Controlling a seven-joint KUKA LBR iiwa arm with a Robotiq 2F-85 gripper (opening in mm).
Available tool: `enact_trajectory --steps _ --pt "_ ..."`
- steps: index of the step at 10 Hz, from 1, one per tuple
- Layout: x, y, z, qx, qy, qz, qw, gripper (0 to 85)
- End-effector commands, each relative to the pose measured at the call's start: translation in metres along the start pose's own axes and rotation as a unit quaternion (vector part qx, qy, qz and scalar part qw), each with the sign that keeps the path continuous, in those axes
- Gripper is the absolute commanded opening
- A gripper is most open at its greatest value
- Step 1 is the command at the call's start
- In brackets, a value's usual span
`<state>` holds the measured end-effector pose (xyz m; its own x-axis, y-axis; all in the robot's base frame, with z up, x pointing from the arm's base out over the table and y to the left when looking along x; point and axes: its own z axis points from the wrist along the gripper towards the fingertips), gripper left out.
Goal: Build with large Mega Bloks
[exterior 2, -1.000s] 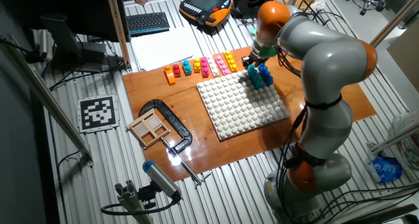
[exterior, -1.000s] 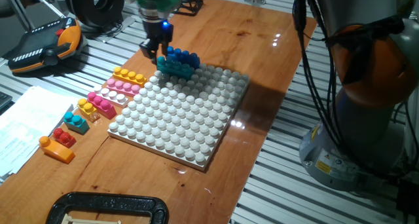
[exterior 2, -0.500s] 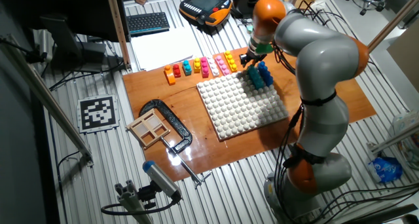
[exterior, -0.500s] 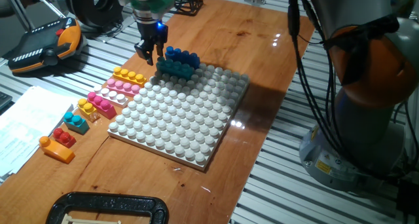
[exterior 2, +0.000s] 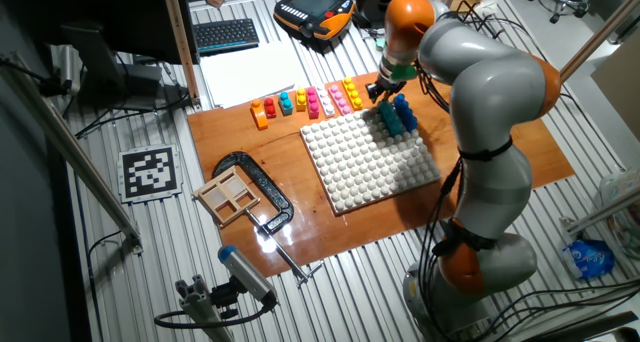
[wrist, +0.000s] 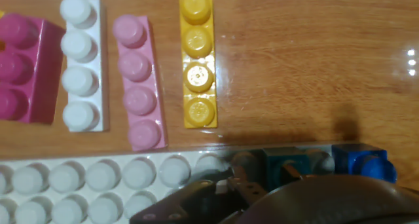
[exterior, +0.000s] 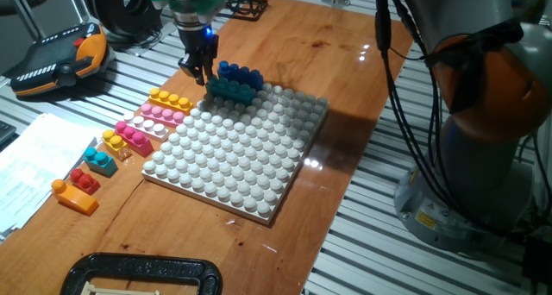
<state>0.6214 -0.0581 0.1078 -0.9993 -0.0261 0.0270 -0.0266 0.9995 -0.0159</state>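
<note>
A blue brick [exterior: 239, 72] sits beside a teal brick [exterior: 230, 90] at the far corner of the white baseplate [exterior: 233, 153]. My gripper [exterior: 197, 69] hovers just left of that pair, over the plate's far edge, open and empty. Loose bricks lie in a row on the wood left of the plate: yellow [exterior: 170, 99], pale pink [exterior: 162, 114], white [exterior: 152, 127], magenta [exterior: 134, 136]. The hand view shows the yellow [wrist: 198, 60], pink [wrist: 137, 83], white [wrist: 80, 63] and magenta [wrist: 19, 70] bricks, with the teal [wrist: 288, 165] and blue [wrist: 363, 164] bricks at the bottom. The gripper also shows in the other fixed view [exterior 2: 382, 90].
Further along the row lie a small yellow brick [exterior: 114, 141], a teal one, a red one and an orange one [exterior: 78, 189]. A black clamp [exterior: 142, 273] lies at the near edge, papers [exterior: 30, 170] to the left, and a teach pendant [exterior: 60, 58] behind.
My gripper has moved a little to the left, away from the blue and teal pair. The bricks have not moved.
</note>
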Motion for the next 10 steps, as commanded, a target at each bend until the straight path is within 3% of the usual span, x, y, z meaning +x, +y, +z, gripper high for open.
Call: enact_trajectory --steps 1,3,4,6,7,10 --pt "0.0 0.0 0.0 -0.009 0.0 0.004 1.0 34.0" --pt "0.0 0.0 0.0 -0.002 -0.004 0.03 0.9995 34.0" --pt "-0.011 0.015 -0.001 0.001 -0.009 0.048 0.9988 34.0" --pt "-0.028 0.027 0.004 -0.002 -0.016 0.06 0.9981 34.0" --pt "-0.033 0.027 0.01 -0.006 -0.019 0.06 0.998 51.0" --pt "-0.05 0.029 0.027 -0.009 -0.036 0.074 0.9966 51.0"
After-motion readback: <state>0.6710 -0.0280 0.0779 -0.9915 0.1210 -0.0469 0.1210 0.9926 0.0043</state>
